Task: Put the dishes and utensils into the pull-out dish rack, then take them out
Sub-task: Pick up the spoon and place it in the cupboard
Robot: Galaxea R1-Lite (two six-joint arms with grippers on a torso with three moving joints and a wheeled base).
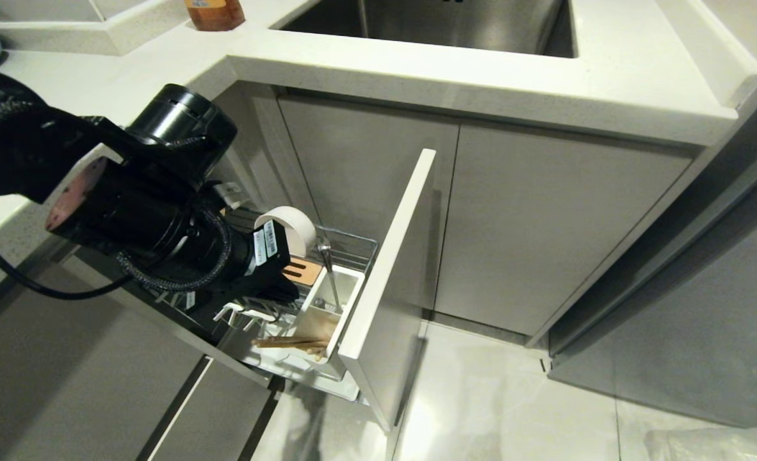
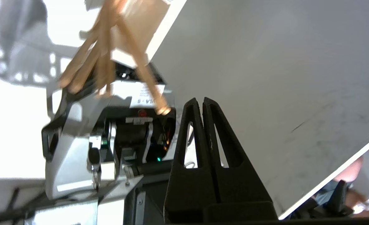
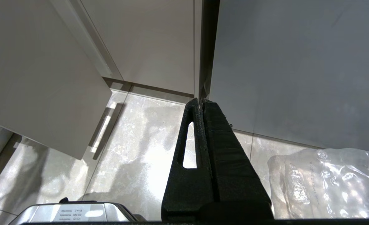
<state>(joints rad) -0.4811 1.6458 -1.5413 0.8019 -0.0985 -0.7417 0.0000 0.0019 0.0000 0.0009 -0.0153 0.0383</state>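
Cabinet doors [image 1: 545, 224] are standing pale grey under the white counter [image 1: 481, 83], with the steel sink [image 1: 442, 22] sunk into it and an amber bottle [image 1: 214, 13] sitting at its back corner. Below, I am seeing the pull-out dish rack [image 1: 353, 246] drawn out over the tiled floor [image 1: 513, 397], its tall front panel [image 1: 388, 282] closing off the side toward the open floor. Inside it, the white bowl [image 1: 292, 224] is standing on edge among the wires, beside the slotted wooden block [image 1: 303, 270]. The metal spoon [image 1: 328, 272] is standing upright in the white utensil box [image 1: 333, 307], and the chopsticks [image 1: 289, 344] are lying across that box's near end, tips poking out past its rim.

Room is tight: the front panel, the box and the white pegs [image 1: 241, 314] are hemming in the rack's near end, while the floor to the right is lying open apart from a clear plastic bag [image 1: 718, 445].

My left arm is reaching down over the rack and hiding its rear half. The left claw [image 2: 201, 100] is pressed together and pinching nothing, its tips just beside the chopstick ends. The right claw [image 3: 200, 101] is hanging parked above the floor, also pressed together.
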